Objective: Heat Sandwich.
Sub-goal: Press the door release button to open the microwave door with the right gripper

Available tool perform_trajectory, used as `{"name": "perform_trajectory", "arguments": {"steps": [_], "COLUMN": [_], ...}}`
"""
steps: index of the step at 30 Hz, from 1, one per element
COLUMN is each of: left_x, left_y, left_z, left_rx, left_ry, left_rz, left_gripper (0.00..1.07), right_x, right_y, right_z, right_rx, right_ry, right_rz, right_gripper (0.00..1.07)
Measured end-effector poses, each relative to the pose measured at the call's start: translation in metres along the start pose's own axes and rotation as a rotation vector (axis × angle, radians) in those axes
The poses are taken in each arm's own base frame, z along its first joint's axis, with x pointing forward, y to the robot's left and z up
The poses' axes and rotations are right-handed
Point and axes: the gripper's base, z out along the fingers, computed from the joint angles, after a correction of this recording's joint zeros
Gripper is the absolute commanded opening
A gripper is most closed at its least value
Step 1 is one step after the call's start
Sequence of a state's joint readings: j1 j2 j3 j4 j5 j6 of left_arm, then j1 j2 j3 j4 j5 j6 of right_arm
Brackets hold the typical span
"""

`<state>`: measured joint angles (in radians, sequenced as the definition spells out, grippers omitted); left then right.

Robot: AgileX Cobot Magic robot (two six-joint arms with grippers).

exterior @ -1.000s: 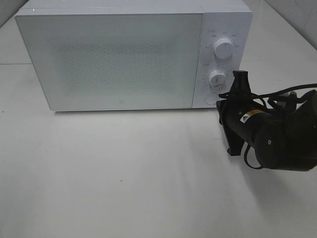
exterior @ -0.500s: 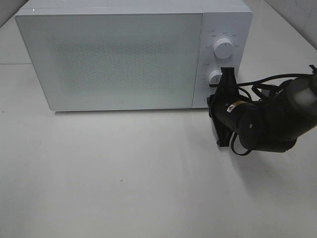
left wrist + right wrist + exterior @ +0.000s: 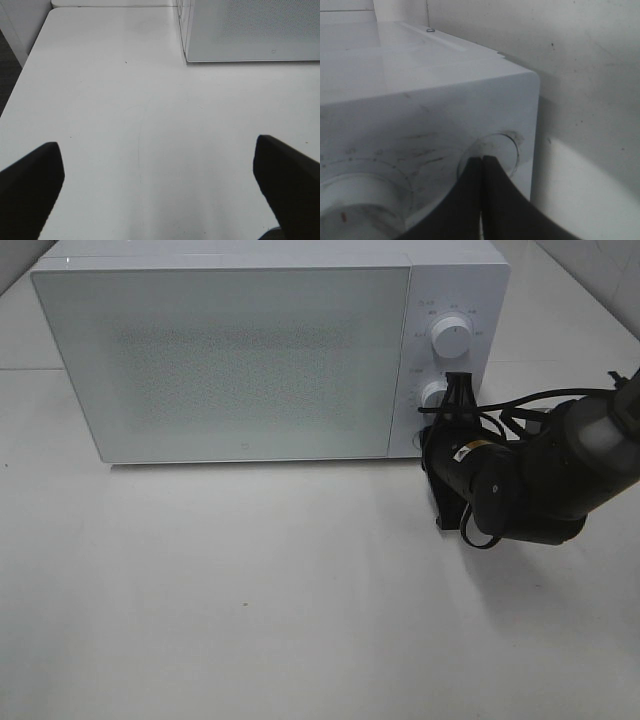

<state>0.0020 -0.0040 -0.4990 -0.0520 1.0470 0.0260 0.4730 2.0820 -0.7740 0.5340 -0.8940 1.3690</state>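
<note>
Microwave (image 3: 230, 360) dial markings (image 3: 452, 310) unreadable, right jaws shut at button (image 3: 503, 146), left jaws wide, empty.

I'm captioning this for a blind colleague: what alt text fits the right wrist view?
The right gripper, jaws shut, points its tips at a round button near the corner of the white microwave, beside a dial.

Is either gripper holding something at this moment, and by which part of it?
Nothing is held. The right gripper is shut, its empty tips at the round button of the microwave. The left gripper is open above the table.
</note>
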Motion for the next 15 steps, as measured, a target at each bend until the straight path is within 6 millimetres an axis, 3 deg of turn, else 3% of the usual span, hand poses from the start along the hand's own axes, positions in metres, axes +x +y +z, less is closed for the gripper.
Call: {"name": "perform_trajectory", "arguments": {"steps": [15], "left_x": [0.0000], "left_y": [0.0000], "left_z": [0.0000], "left_rx": [0.000], "left_ry": [0.000], "left_rz": [0.000], "left_gripper": [0.98], "right_x": [-0.0026], "right_y": [-0.0006], "right_z": [0.0010], "right_rx": [-0.025], "right_ry": [-0.037], "right_rz": [0.013], "right_gripper": [0.00]}}
